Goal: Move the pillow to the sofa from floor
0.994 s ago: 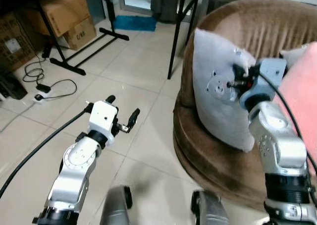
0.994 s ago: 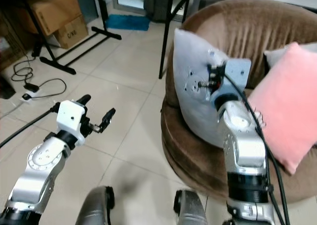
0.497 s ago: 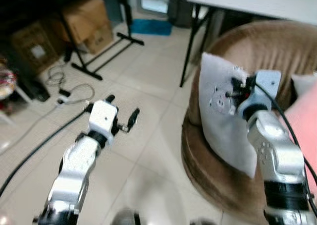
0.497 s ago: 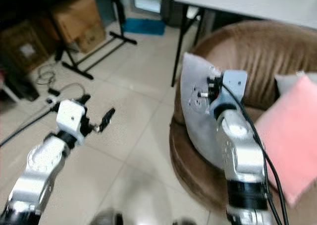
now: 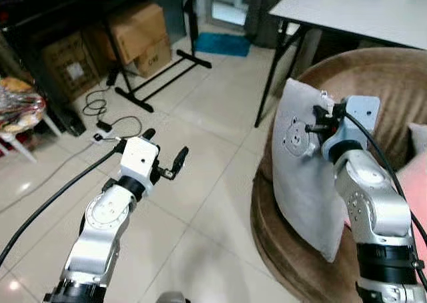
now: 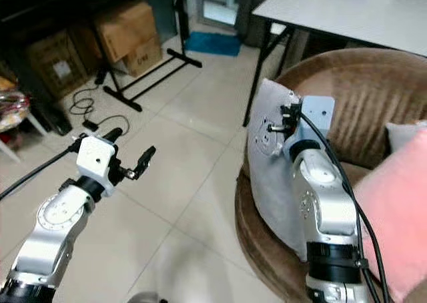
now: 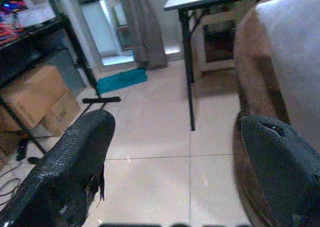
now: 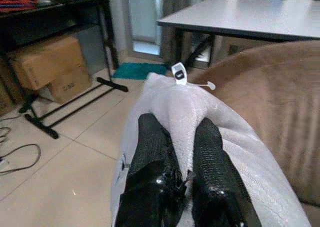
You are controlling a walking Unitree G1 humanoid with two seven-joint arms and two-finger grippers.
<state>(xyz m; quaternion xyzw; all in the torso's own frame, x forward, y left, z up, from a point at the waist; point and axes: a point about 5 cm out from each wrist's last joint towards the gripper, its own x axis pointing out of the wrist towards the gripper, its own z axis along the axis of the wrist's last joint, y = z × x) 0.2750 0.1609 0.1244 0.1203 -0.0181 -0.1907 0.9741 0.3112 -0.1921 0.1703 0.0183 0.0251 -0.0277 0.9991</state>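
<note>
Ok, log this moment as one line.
right gripper: shut on grey pillow | pillow: upright on brown sofa edge | left gripper: open, idle above floor

1. Left and right eye views: head height, facing forward and down; both cover the tiled floor (image 5: 200,116), the brown sofa (image 6: 373,109) and the table (image 6: 347,13) corner.
2. Left wrist view: low, looks along the left gripper (image 7: 175,162) toward the table legs and the sofa's front edge.
3. Right wrist view: very close, over the right gripper (image 8: 182,152), facing the grey pillow (image 8: 200,112), with the table edge beyond.
</note>
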